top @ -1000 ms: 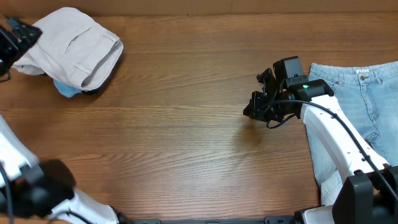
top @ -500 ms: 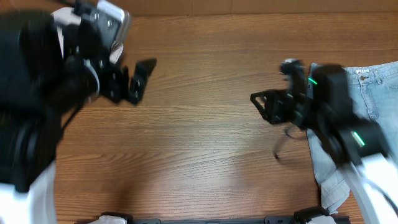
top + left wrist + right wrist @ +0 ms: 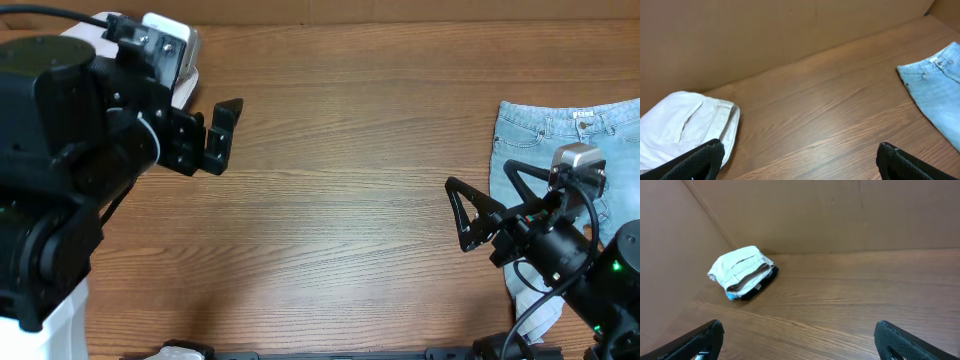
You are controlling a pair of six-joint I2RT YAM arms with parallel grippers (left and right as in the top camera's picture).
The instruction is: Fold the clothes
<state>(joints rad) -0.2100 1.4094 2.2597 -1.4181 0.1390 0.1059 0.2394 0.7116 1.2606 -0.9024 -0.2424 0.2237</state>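
Note:
The beige shorts (image 3: 741, 267) lie folded at the table's far left, on top of a dark garment (image 3: 761, 286) with a bit of sky-blue tee (image 3: 729, 296) showing underneath. In the left wrist view the shorts (image 3: 680, 125) sit just beyond the left finger. Light-blue jeans (image 3: 580, 135) lie flat at the right edge, also seen as jeans (image 3: 935, 80) from the left wrist. My left gripper (image 3: 222, 135) hangs open above the table beside the pile, and its arm hides the pile from overhead. My right gripper (image 3: 462, 215) is open and empty, just left of the jeans.
The wooden table (image 3: 330, 210) stretches between the two grippers. A brown cardboard wall (image 3: 840, 210) stands along the back and the left side. The right arm's body covers the lower part of the jeans in the overhead view.
The right gripper opened and rose and moved right, toward the jeans' left edge. The left arm swung in from the far left corner and now looms over the pile.

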